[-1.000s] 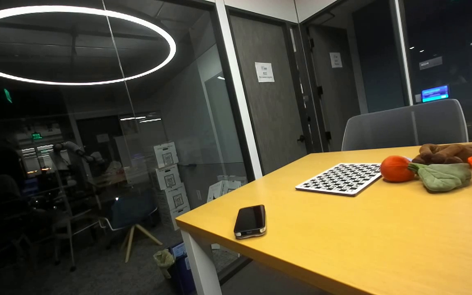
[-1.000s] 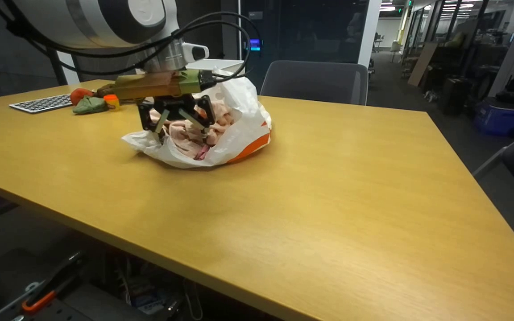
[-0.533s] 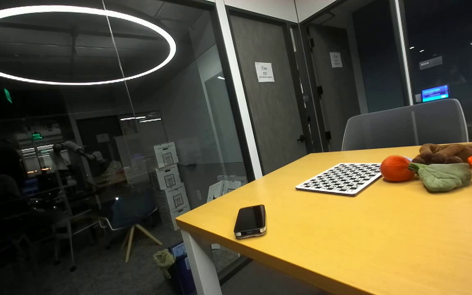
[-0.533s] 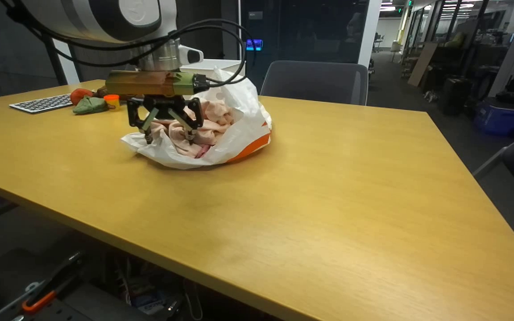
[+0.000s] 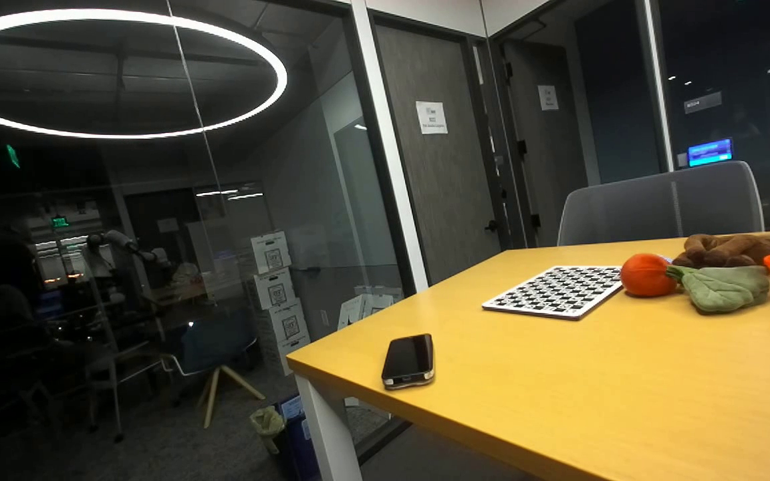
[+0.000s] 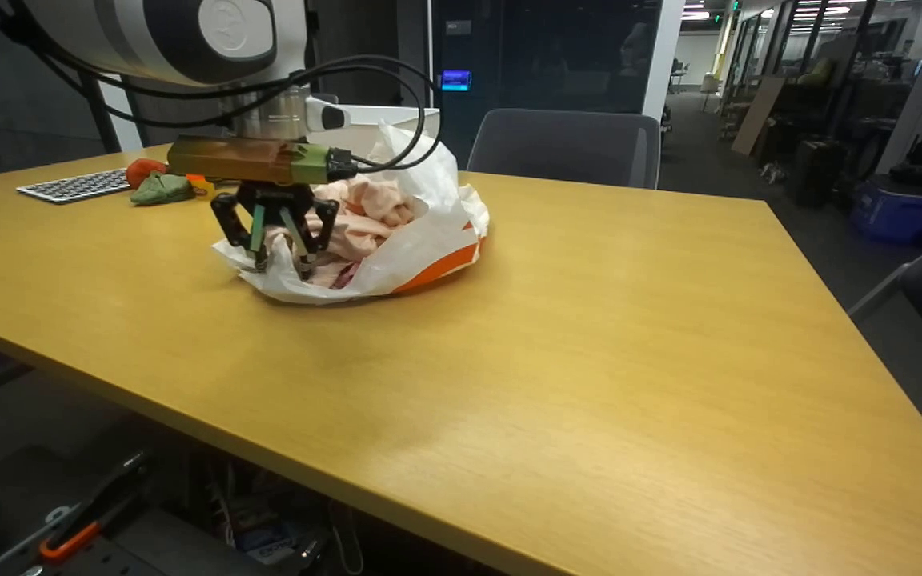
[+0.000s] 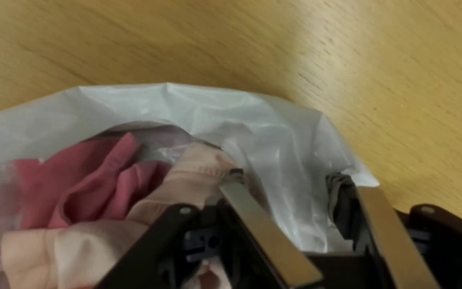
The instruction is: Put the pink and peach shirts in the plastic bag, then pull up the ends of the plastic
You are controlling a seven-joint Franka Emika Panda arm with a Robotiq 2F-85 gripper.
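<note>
Table point(image 6: 589, 360) spanning an exterior view, bag point(image 6: 421, 242) sitting left of centre, pink shirt point(image 7: 80, 184) and peach shirt point(image 7: 94, 245) inside; I'm calling loading done. Gripper point(image 7: 288, 182) standing at bag edge, jaws parted; lifting ends pending.

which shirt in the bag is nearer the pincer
The peach shirt: in the wrist view the pincer overlaps it, while the pink shirt lies farther left.

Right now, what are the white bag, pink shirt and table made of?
The white bag looks like thin plastic: slightly shiny, creased, partly see-through. The pink shirt seems like matte cloth, bunched in soft folds. The table may be wood or imitation: streaky grain, glossy highlight.
</note>
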